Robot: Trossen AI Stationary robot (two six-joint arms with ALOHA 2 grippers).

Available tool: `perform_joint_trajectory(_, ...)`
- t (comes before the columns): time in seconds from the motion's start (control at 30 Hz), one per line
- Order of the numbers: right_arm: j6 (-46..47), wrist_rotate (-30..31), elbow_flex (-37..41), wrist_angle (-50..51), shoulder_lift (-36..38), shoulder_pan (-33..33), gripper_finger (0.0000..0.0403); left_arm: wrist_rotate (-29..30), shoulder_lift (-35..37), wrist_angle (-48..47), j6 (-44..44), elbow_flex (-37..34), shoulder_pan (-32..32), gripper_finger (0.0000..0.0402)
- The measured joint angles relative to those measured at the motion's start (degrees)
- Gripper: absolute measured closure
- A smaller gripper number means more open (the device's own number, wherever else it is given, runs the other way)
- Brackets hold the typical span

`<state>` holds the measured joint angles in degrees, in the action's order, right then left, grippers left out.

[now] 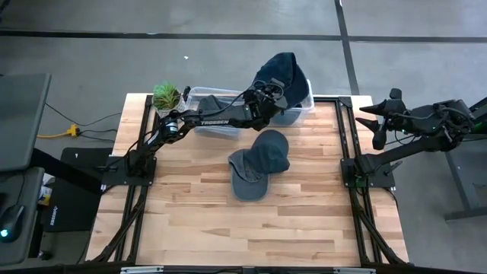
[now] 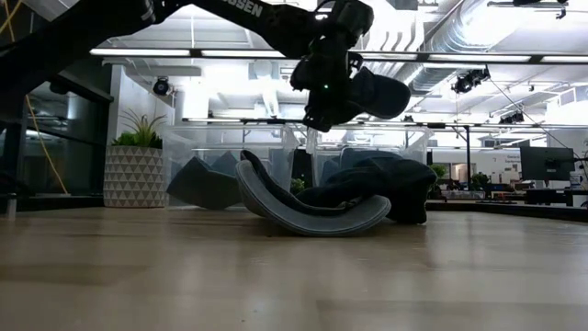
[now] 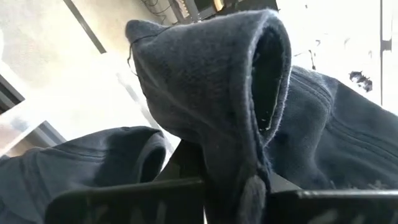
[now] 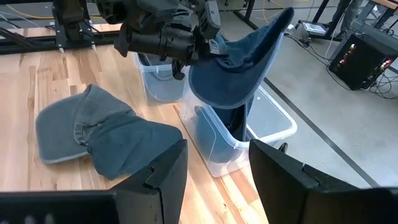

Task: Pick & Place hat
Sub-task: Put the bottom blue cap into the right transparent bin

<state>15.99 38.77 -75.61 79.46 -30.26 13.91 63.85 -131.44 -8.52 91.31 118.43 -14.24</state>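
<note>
- Pale butcher-block planks make up the surface [image 1: 228,221], framed by dark metal rails, with grey concrete floor around it.
- Left end effector [image 1: 275,91] is clenched on the soft fabric of a dark blue cap [image 1: 283,70], holding it in the air above the right-hand clear plastic bin [image 1: 304,106] at the far edge; the cap's curved brim sticks out stiff while its crown sags in folds.
- That bin, thin-walled and see-through, already contains dark blue cloth.
- Second clear bin [image 1: 205,99] sits just left of it, also with dark fabric inside.
- Grey-blue cap [image 1: 259,164] lies crumpled near the middle of the surface, its flat rounded brim toward the near side.
- Small spiky green plant [image 1: 166,96] in a patterned white pot stands at the far left corner.
- Right end effector [image 1: 377,125] waits off the right edge, its fingers spread and empty.
</note>
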Motion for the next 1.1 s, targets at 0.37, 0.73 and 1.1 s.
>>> perform_joint_trajectory(0.37,0.3,0.0,0.0,0.0,0.0,0.0,0.0236,1.0,0.0,2.2,-3.2,0.0,0.5,0.0399)
perform_joint_trajectory(0.73,0.7,0.0,0.0,0.0,0.0,0.0,0.0236,3.3,0.0,2.5,-8.7,0.9,2.3,0.04)
perform_joint_trajectory(1.1,0.7,-0.3,0.0,-0.7,0.0,0.0,0.0236,5.9,0.0,2.5,-23.9,0.9,1.1,0.0401)
